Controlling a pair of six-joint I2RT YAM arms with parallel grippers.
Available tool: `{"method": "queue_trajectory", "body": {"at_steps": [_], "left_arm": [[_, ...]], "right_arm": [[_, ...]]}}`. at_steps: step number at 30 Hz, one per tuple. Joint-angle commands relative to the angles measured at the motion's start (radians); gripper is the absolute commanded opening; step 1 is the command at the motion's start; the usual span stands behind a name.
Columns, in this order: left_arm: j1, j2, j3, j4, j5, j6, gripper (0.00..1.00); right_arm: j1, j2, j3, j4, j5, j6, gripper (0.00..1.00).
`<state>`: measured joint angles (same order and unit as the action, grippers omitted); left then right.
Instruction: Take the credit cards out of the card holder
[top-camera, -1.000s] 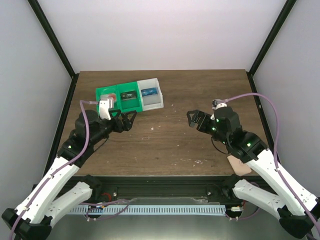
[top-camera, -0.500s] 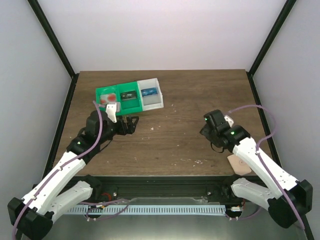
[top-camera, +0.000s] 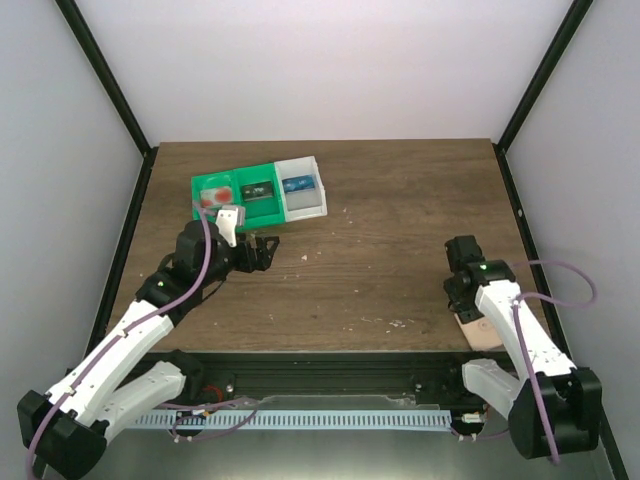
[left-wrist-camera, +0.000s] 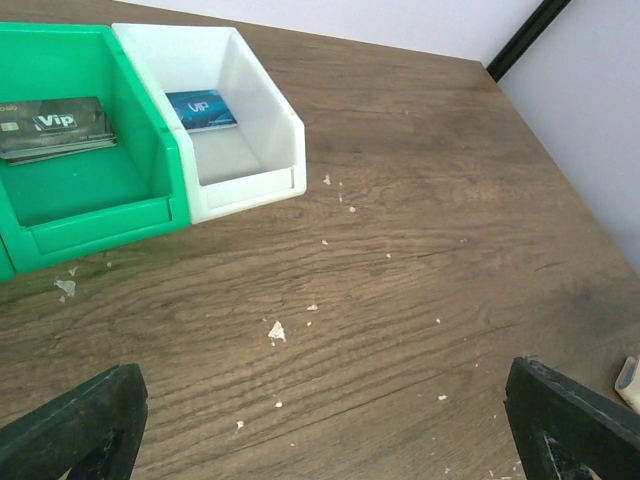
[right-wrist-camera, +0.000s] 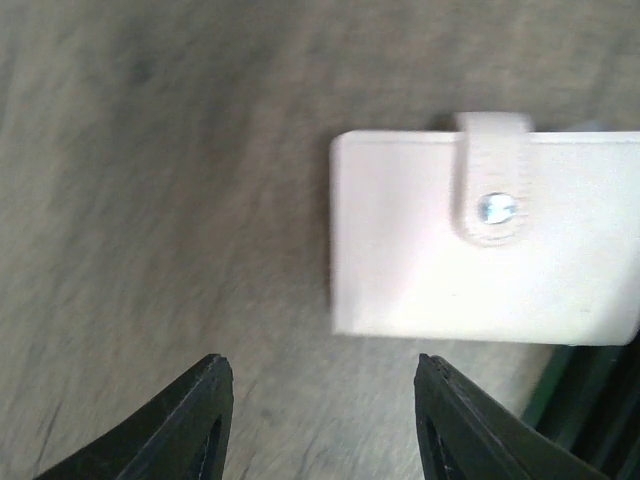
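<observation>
- Biggest change from a second ago: the right arm (top-camera: 520, 335) is no longer reaching out over the middle of the counter (top-camera: 380, 200). It's now sitting back at the near right edge, right over the card holder (top-camera: 486, 336).
- The left arm (top-camera: 150, 310) is only nudging a little toward the middle, and its wrist is turning a bit.
- The trays and the credit cards are staying exactly where they were. The red card (top-camera: 213, 198) is lying in the green tray (top-camera: 235, 212), in its left compartment. The dark card (top-camera: 258, 190) is in the next compartment over. The blue card (top-camera: 298, 184) is in the white tray (top-camera: 305, 208), which is touching the green one.
- From the top, the card holder is just a tan sliver peeking out from under the right arm.
- The right wrist view is showing the holder properly: shut, strap snapped down with a metal stud, lying flat by the counter's edge.
- The right fingers (right-wrist-camera: 195, 420) are standing apart with nothing between them, just short of the holder and not touching it.
- The left fingers (left-wrist-camera: 75, 425) are spread wide over bare wood near the trays, gripping nothing.
- Only the left wrist view is showing the "VIP" print on the dark and blue cards.
</observation>
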<state>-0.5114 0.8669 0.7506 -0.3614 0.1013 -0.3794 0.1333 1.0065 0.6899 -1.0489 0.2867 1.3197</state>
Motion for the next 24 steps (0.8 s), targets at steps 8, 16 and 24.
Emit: {"method": "queue_trajectory", "body": {"at_steps": [8, 16, 24], "left_arm": [[-0.004, 0.019, 0.018, 0.002, 0.006, 0.022, 1.00], [-0.004, 0.021, 0.017, -0.001, 0.012, 0.023, 1.00], [-0.004, 0.014, 0.016, -0.002, -0.005, 0.023, 1.00]], "right_arm": [[-0.233, -0.032, -0.081, -0.022, 0.145, 0.190, 0.52], [-0.416, 0.033, -0.121, 0.137, 0.075, 0.087, 0.52], [-0.418, 0.094, -0.192, 0.359, -0.081, -0.024, 0.52]]}}
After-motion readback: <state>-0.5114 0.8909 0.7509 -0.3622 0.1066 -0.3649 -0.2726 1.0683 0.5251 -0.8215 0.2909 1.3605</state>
